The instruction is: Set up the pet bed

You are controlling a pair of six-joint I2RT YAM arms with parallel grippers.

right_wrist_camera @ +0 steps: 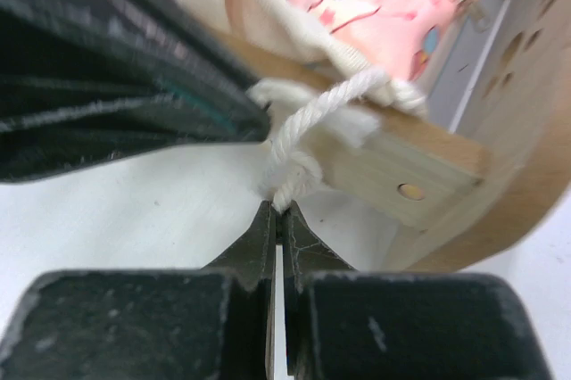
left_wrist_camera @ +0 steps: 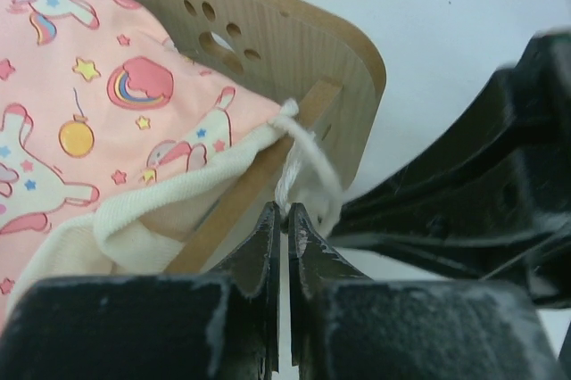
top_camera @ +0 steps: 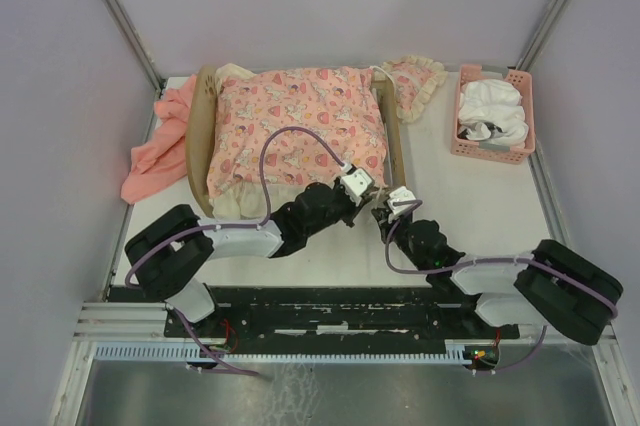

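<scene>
The pet bed is a light-wood frame lying across the back of the table, with a pink unicorn-print cushion on it. Its end board with the paw-print cutout stands at the near right corner. A white cord is tied round the wooden side rail there. My left gripper is shut on one end of that cord. My right gripper is shut on the cord's knotted end just below the rail. In the top view both grippers, left and right, meet at that corner.
A salmon-pink cloth lies bunched left of the bed. A small frilled pillow sits behind the bed's right end. A pink plastic basket holding white fabric stands at the back right. Grey walls close in both sides.
</scene>
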